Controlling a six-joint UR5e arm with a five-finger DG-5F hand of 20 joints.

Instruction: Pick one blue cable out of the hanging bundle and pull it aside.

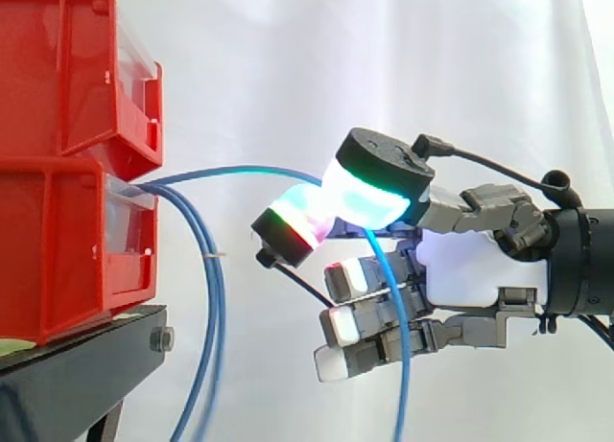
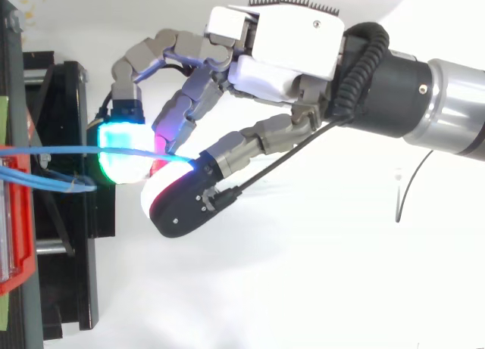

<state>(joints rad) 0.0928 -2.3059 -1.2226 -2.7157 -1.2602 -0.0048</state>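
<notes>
Cable [image 1: 240, 170] pinched between glowing fingers [image 1: 369, 195], bundle [image 1: 215, 279] apart.

Glossy red plastic bins [image 1: 67, 97], matt black metal stand [image 1: 86, 351], smooth blue cable [image 1: 240, 169], soft white cloth curtain [image 1: 288, 68], hand [image 1: 470, 269] of smooth white plastic and grey metal.

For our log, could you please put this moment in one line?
hand: pinching blue cable | cable: apart from bundle | bundle: hangs beside red bins
</notes>
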